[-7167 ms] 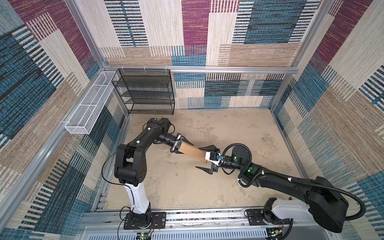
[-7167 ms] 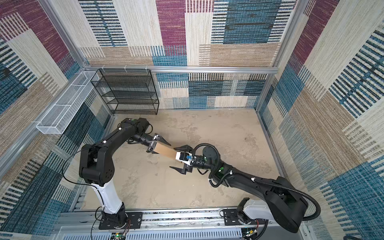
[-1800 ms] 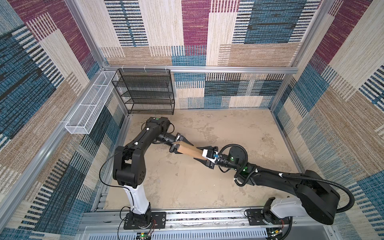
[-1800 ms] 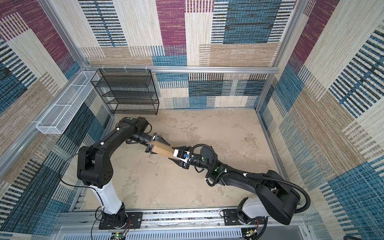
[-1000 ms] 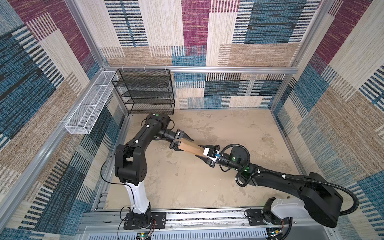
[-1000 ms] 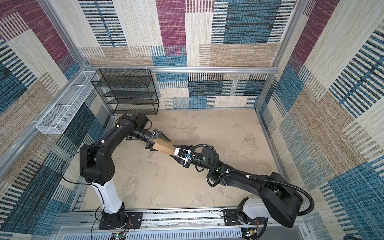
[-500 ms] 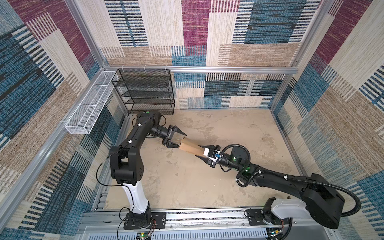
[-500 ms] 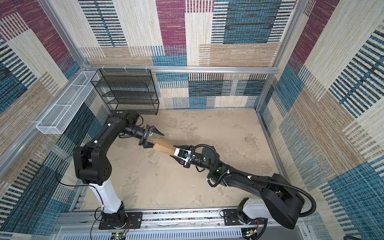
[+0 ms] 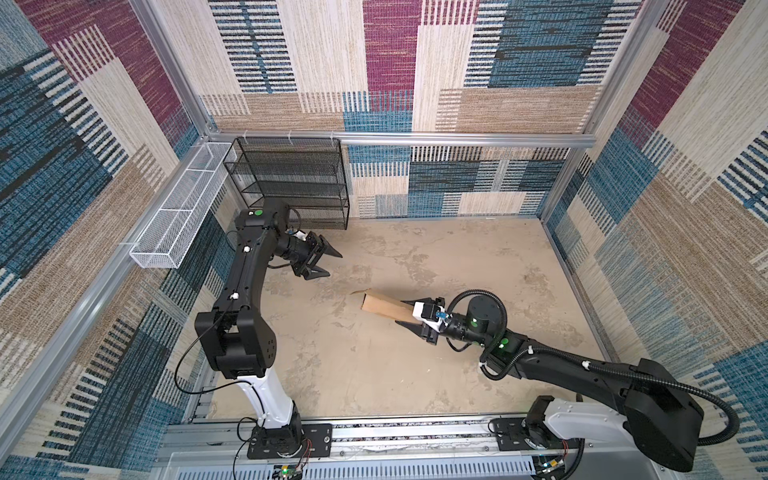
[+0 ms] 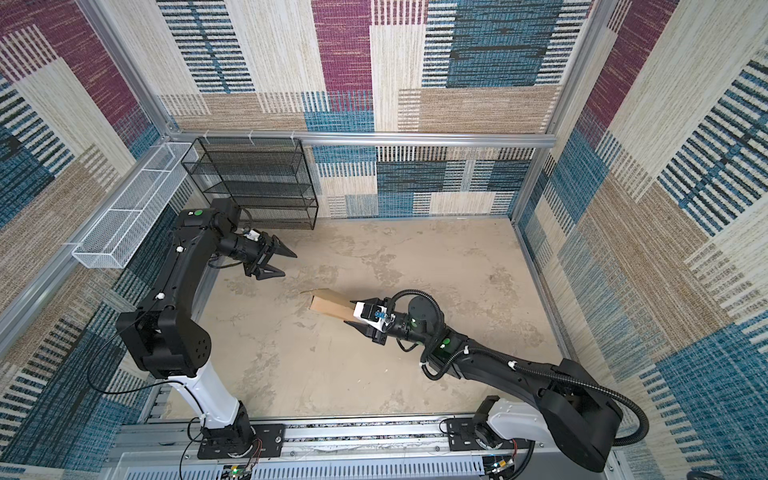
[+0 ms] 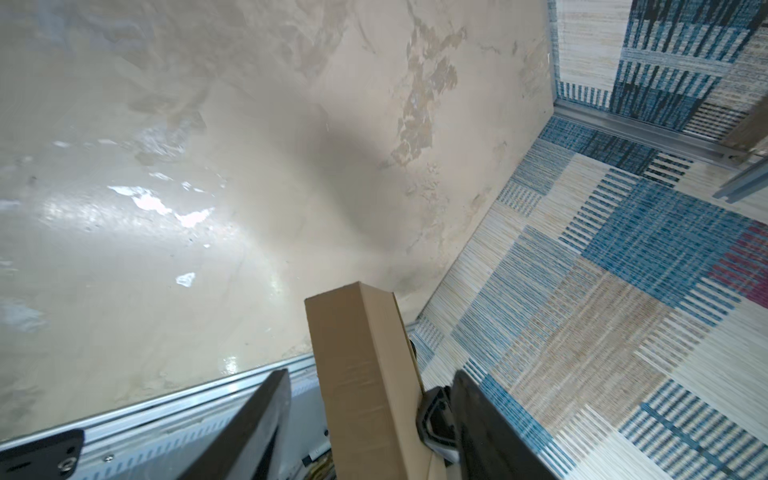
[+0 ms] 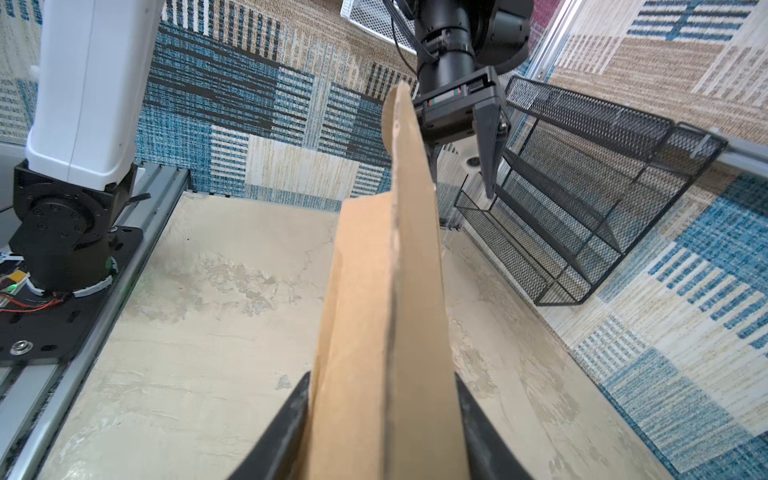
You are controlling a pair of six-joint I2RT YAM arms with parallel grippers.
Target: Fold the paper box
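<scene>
My right gripper (image 9: pixel 400 311) clamps one end of the folded brown cardboard box (image 9: pixel 380 306) over the mottled beige tabletop (image 9: pixel 457 257). My left gripper (image 9: pixel 336 266) hangs well apart from it, jaws spread and empty, beside the black wire-mesh shelf rack (image 9: pixel 291 183).

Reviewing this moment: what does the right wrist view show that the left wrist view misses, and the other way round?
Only the right wrist view: the black mesh rack, the white wire basket, the left arm's base, and the rounded flap at the paper box's far end. Only the left wrist view: bright glare on the floor and an open floor corner between two walls. Both: the paper box, the floor, the front rail and the left pincer.
</scene>
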